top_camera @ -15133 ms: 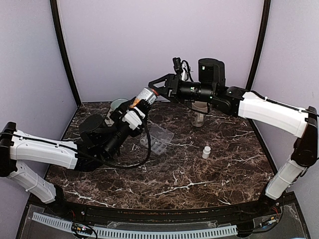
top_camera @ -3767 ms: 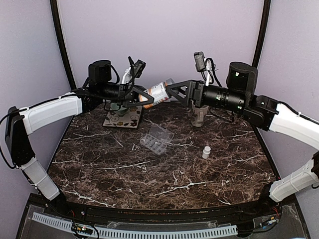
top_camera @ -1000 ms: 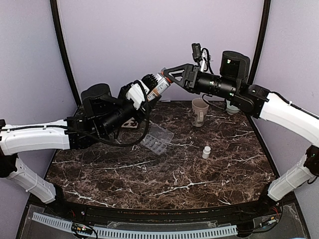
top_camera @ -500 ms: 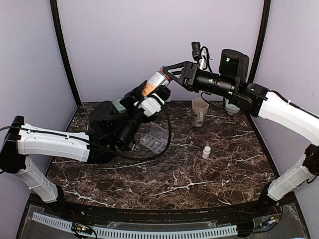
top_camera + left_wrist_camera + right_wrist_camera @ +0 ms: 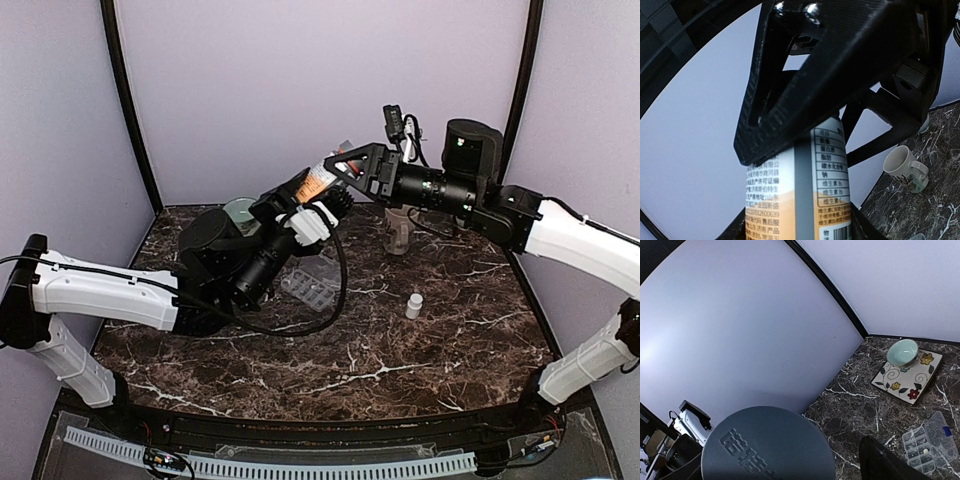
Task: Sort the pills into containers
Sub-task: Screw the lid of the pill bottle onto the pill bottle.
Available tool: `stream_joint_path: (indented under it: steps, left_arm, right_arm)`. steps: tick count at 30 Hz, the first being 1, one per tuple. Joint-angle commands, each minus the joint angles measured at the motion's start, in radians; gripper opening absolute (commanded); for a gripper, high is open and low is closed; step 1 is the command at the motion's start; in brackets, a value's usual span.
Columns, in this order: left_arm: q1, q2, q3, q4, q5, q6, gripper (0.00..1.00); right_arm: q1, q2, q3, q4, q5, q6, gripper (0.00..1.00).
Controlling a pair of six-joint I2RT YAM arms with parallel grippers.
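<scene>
My left gripper is shut on an orange, white-labelled pill bottle and holds it tilted up in the air above the back of the table. The left wrist view shows the bottle's label between the jaws. My right gripper stands open around the bottle's cap, with a gap between the cap and one finger. The clear pill organizer lies open on the marble below, with a small pale pill in one cell. The pills in the bottle are hidden.
A small white bottle stands right of the organizer. A beige mug sits at the back. A teal bowl rests on a floral tile at the back left. Purple walls close in three sides.
The right gripper's jaws have widened around the cap. The left arm has shifted and brought the bottle slightly higher and to the right.
</scene>
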Motion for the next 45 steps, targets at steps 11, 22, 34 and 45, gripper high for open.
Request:
stream_joint_path:
  steps: [11,22,34,45]
  left_arm:
    - [0.134,-0.208,0.047,-0.348,0.167,-0.458,0.00]
    - [0.422,-0.233,0.269,-0.864,1.043,-0.952,0.00]
    - [0.554,-0.023,0.474,-1.035,1.658,-1.200,0.00]
    - [0.570,0.043,0.491,-0.972,1.777,-1.296,0.00]
  right_arm:
    - [0.005,-0.166,-0.110,0.039,0.008,-0.078,0.90]
    - [0.012,-0.182,-0.089,-0.031,0.021,-0.232,0.88]
    - [0.015,-0.190,-0.092,-0.017,0.032,-0.262,0.89]
    - [0.026,-0.167,-0.064,-0.038,0.025,-0.273,0.89]
